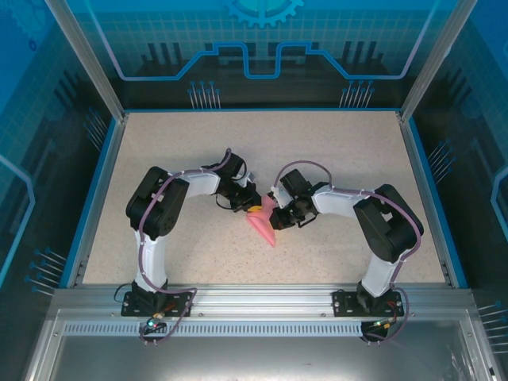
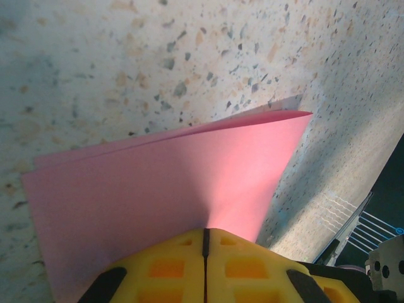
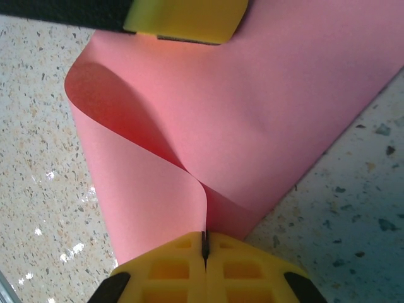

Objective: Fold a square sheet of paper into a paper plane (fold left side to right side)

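Thin pink-red square paper sheet, curled, over speckled tabletop; left claw and right claw both clamped on it.

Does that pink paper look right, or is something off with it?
The paper isn't flat: by the right claw one layer bulges up in a loose curl rather than a crisp crease. The left claw pinches it too. I see no tear or spill.
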